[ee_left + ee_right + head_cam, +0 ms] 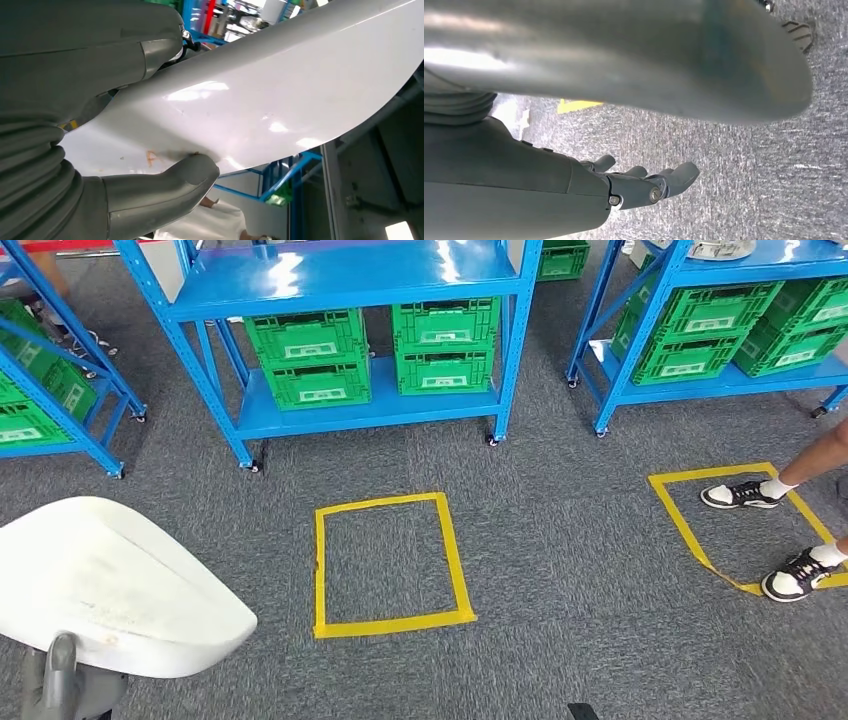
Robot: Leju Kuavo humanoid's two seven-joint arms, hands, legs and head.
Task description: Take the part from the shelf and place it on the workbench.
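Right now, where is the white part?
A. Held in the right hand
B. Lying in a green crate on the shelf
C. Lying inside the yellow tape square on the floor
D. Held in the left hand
D: the left wrist view shows the left hand gripping the white part between thumb and fingers, off the carpet.

A grey carpeted floor [560, 520] was seen across the room. Two squares were marked on it in yellow tape: one [390, 562] near the middle and another [745, 525] to the right, where a person's black-and-white trainers [742, 495] were planted on the tape. Blue metal shelving on castors was ranged along the far side. On the lower shelf of the central rack [340, 330], green plastic crates [310, 358] were stacked in pairs; more crates [700, 330] were held on the right rack [640, 310]. Overhead light was reflected from the glossy top shelf.
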